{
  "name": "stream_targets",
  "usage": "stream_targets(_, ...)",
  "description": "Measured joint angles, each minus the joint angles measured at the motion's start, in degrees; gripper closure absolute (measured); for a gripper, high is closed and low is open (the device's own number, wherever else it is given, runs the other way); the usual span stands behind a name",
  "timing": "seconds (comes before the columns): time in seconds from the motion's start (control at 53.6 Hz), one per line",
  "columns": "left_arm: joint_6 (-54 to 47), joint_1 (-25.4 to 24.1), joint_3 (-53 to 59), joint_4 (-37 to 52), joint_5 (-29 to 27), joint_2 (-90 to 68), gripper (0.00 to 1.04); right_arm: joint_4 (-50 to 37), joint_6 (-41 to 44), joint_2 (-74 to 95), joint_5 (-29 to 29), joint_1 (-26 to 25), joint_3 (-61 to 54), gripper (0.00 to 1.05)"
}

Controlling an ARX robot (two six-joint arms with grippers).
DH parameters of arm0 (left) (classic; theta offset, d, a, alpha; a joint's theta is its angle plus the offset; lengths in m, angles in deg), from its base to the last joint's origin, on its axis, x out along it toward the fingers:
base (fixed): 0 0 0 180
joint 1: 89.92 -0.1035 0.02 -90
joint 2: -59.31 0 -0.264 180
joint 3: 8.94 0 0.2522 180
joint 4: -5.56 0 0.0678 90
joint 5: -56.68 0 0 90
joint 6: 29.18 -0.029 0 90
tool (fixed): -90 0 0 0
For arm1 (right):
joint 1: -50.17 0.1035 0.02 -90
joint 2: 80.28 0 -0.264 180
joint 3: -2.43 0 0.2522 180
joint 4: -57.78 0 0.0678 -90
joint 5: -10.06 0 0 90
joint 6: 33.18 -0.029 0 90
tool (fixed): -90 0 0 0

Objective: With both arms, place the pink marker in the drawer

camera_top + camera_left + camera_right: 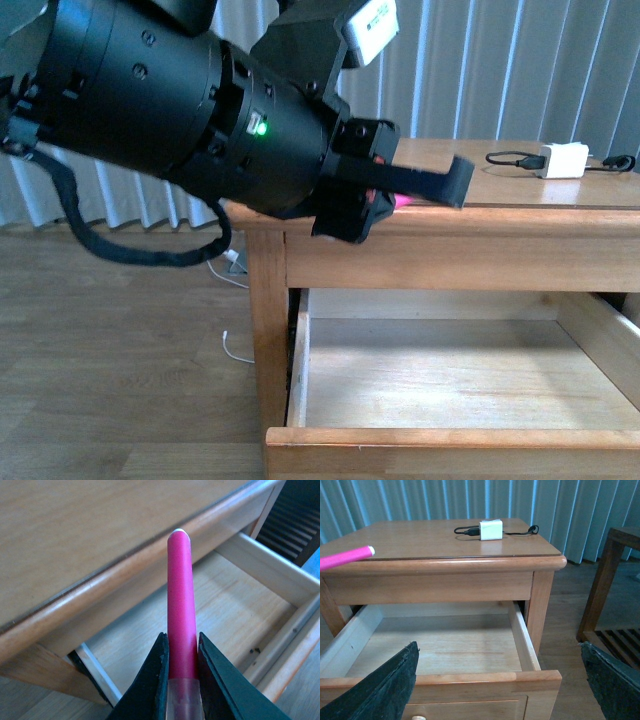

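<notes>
Now I hold short bright-pink cylindrical marker (180,595) near pale cap end in clamped left gripper (182,636), over table (420,540) edge, ready for open honey-coloured wooden drawer (445,650) below; right gripper (499,646) gapes, empty.

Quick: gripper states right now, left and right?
Left gripper: closed on the pink marker.
Right gripper: open, holding nothing.
</notes>
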Motion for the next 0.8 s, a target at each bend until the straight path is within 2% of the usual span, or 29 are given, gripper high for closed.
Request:
stream_targets(0.317,-2.82,2.67,1.68,0.5,-3.1,-3.93,0.9,0.0,0.0,0.0,0.0,0.0,0.0,0.08)
stream_targets(0.803,1.4,6.05,-9.51,1.11,-8.17,-21.75,0.9,0.0,0.0,0.0,0.02,0.0,0.0,0.08)
